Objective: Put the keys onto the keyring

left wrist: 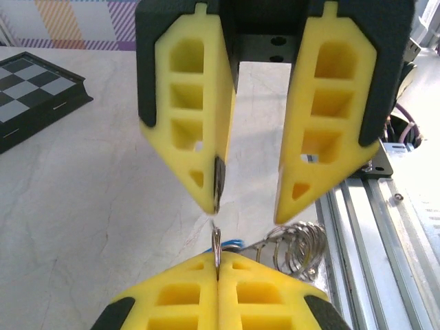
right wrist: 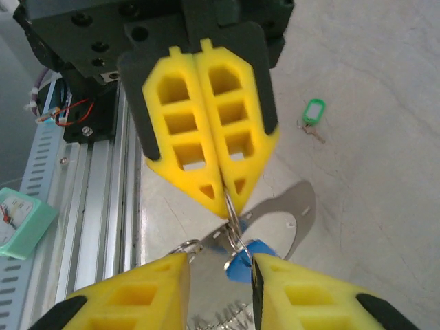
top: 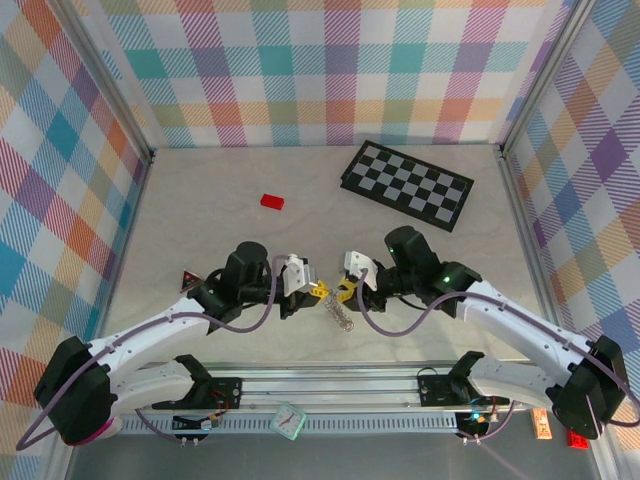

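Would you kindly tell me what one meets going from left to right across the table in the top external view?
Small red rectangular block → left gripper → flat black-and-white checkerboard.

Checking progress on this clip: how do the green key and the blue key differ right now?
Place: the green key lies on the table, apart from both grippers. The blue key is raised, beside the keyring, which the left gripper pinches in shut jaws.
Look: the green key's head is a green rim with a pale centre, while the blue key's head looks solid.
Shared: both are small, with coloured heads.
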{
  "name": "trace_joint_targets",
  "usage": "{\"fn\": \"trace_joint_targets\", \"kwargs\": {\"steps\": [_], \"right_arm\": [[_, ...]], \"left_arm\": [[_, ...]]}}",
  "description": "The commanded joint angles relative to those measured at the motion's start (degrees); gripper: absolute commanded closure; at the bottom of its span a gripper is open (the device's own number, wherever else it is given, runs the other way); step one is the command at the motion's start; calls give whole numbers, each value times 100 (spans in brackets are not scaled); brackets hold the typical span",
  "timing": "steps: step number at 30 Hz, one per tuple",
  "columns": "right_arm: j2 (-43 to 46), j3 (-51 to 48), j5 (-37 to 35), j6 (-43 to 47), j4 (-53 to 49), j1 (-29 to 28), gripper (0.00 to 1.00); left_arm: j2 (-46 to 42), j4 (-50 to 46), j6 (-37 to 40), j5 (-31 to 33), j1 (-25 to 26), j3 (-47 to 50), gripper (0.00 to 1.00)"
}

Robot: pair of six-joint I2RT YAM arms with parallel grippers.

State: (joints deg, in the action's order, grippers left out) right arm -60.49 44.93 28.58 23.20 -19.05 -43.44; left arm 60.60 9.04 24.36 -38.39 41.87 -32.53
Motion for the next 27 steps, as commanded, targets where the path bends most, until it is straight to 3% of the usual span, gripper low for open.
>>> {"fn": "trace_joint_targets", "kwargs": {"steps": [1,12,21,27], "right_arm": [[163,-332,191,-617,723,22,70],[24,-467,338,-720,1069,20,70],[28,-467,510,-597,845,20,98],[-190,-443,727,-712,1068,20,100]], "left_arm": [[-195,910,-362,-338,7,217,100],[-171,1362,-590,-625,13,432,100],[-226,1390,-608,-632,6,415,100],[-199,1588,-719,-695,8,421,100]]}}
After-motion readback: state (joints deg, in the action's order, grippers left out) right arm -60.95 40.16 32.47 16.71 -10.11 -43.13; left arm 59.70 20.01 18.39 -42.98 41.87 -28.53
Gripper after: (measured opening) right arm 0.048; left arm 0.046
